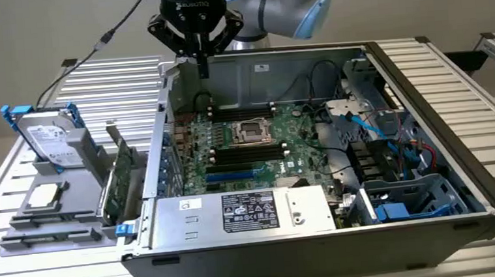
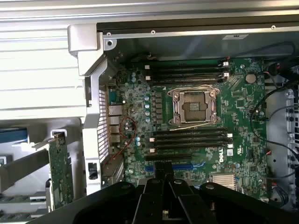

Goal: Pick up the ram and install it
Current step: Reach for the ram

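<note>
Slatted metal bench (image 1: 96,90) w/ open PC case (image 1: 308,255): gripper (image 1: 203,71), jaws together, empty, above case's edge; ram install status unclear.

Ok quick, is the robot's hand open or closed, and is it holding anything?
Hand: closed, fingers pressed together over the computer case, nothing seen between them.

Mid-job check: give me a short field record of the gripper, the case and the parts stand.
gripper: black two-finger gripper, shut, nothing seen in it, over open dark computer case
board: green motherboard exposed; long black memory slots look empty
side: grey rack beside case holds silver hard drive with blue rails, green expansion card
</note>
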`<state>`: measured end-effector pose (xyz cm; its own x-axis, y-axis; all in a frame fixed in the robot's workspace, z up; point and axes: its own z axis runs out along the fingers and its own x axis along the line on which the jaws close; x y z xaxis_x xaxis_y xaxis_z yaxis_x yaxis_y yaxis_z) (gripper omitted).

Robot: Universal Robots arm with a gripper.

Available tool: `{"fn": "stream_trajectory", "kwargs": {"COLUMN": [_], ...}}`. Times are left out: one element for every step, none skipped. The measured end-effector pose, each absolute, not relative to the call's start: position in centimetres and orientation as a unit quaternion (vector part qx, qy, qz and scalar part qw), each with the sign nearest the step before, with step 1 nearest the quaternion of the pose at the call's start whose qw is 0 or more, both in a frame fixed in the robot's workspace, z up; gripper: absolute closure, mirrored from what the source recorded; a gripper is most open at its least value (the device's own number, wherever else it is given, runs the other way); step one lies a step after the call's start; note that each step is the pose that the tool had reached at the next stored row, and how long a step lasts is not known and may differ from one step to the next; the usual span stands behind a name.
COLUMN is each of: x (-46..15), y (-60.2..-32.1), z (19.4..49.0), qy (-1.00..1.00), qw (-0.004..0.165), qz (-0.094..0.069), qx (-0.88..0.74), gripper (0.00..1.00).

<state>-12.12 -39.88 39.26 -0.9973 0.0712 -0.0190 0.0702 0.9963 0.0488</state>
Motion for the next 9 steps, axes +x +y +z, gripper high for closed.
{"fn": "stream_trajectory", "kwargs": {"x": [-12.12,-12.12,-12.12,-12.12,-12.12,-12.12,-12.12,-12.12,-12.12], "y": [-39.88,-39.88,-39.88,-39.88,-39.88,-39.88,-39.88,-39.88,-39.88], "z": [39.26,39.26,39.26,39.26,39.26,39.26,39.26,39.26,39.26], "qy": [0.999,0.999,0.999,0.999,0.999,0.999,0.999,0.999,0.999], "qw": [0.01,0.01,0.01,0.01,0.01,0.01,0.01,0.01,0.01], "qz": [0.024,0.024,0.024,0.024,0.024,0.024,0.024,0.024,0.024], "qx": [0.035,0.035,0.035,0.035,0.035,0.035,0.035,0.035,0.035], "gripper": [0.89,0.89,0.89,0.89,0.89,0.89,0.89,0.89,0.89]}}
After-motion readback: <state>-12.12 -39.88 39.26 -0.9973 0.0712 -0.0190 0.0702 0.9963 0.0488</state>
